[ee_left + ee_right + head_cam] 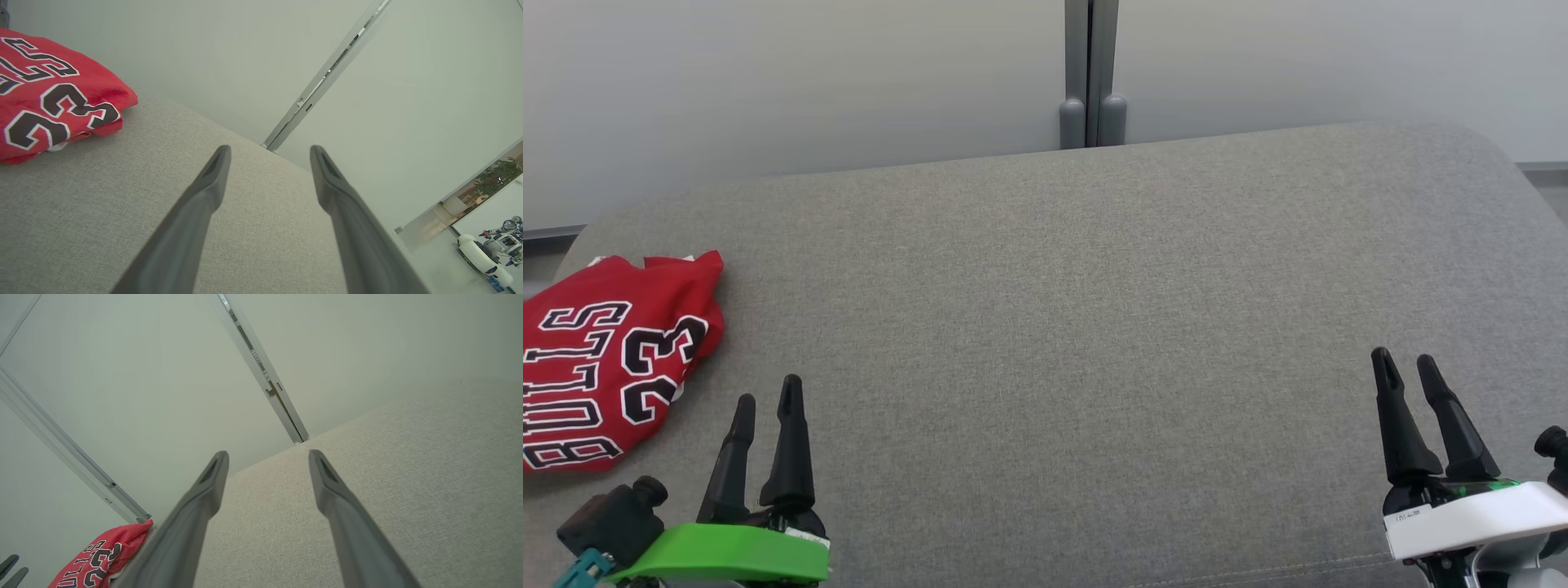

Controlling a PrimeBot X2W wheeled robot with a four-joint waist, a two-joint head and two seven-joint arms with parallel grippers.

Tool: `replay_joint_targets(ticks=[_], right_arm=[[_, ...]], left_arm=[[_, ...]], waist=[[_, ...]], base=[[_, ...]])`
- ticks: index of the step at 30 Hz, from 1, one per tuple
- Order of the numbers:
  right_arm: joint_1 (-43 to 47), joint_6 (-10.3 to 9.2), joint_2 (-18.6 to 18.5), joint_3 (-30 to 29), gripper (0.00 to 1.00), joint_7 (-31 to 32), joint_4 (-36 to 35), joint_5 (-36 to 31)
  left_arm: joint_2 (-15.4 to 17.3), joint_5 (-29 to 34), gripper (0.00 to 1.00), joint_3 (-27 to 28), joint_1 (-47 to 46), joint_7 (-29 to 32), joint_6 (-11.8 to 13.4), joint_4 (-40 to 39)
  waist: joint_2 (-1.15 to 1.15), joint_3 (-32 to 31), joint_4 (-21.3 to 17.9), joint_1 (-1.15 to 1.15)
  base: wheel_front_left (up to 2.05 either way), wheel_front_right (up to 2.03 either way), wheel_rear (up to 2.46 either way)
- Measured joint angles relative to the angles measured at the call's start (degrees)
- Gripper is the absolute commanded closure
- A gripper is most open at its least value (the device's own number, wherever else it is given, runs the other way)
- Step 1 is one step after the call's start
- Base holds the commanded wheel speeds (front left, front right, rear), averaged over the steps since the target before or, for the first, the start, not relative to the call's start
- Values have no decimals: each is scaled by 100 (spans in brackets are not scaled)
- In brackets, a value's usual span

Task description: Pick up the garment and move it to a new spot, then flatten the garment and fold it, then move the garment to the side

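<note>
Left pincer (768, 390): near left, released, empty, just right of the jersey.
Right pincer (1404, 356): near right, released, empty, well apart from it.
Jersey (613, 359): red, bunched, at the left edge of the bench (1054, 327).
Handling: judged light, soft and limp; likely to sag.
Hold: best pinched at the raised fold on its far right corner.
</note>
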Motion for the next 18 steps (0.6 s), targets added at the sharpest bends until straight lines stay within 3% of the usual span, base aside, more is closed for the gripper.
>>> replay_joint_targets(ticks=[18], right_arm=[[-208, 0, 242, -24, 0, -212, 716, -1244]], left_arm=[[51, 1315, 0, -378, -247, -370, 86, 520]], waist=[[0, -53, -25, 0]], base=[[0, 0, 0]])
